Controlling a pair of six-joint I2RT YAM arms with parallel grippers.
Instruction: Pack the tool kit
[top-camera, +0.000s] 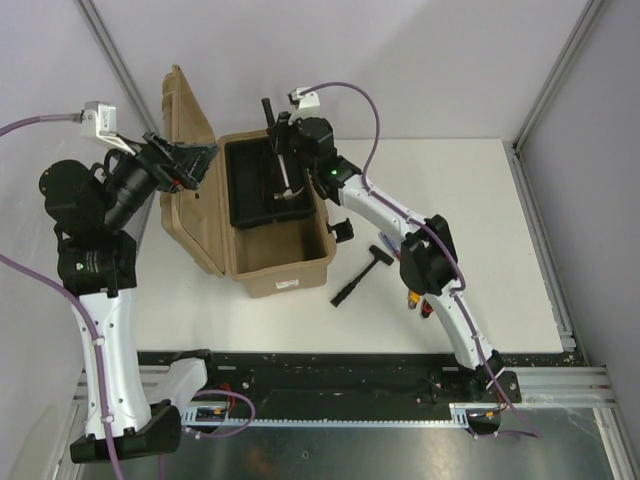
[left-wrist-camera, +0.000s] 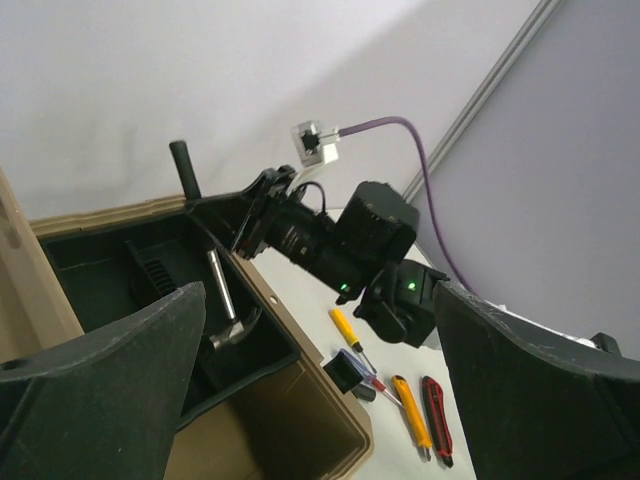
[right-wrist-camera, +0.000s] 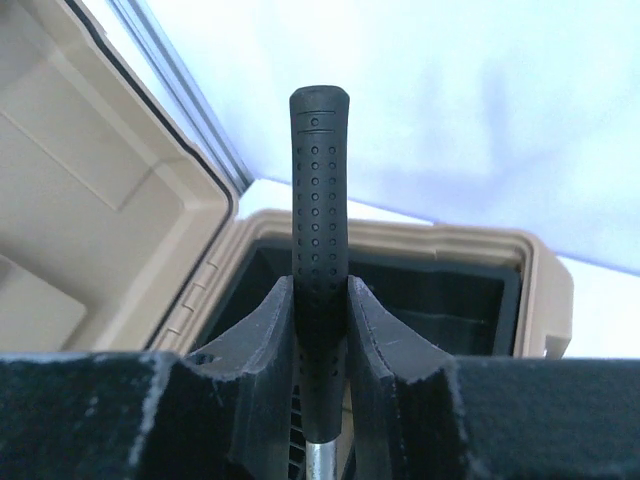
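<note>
The right gripper (right-wrist-camera: 320, 300) clamps the hammer (right-wrist-camera: 320, 200) by its handle, long axis 12-to-6 o'clock, head in the inner tray (top-camera: 245, 190). The left gripper (top-camera: 188, 160) gapes empty at 9 o'clock.

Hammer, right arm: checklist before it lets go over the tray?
1. Right gripper clamped on the hammer handle: ok.
2. Hammer head pointing down inside the black tray: ok.
3. Head resting on the tray floor: cannot tell, since the contact is hidden.
4. Lid open and away from the hammer: ok.
5. Left gripper open beside the lid: ok. Whether it touches the lid: cannot tell.
6. Kit fully packed: not ok. The black T-headed tool and the yellow knife lie on the table.
</note>
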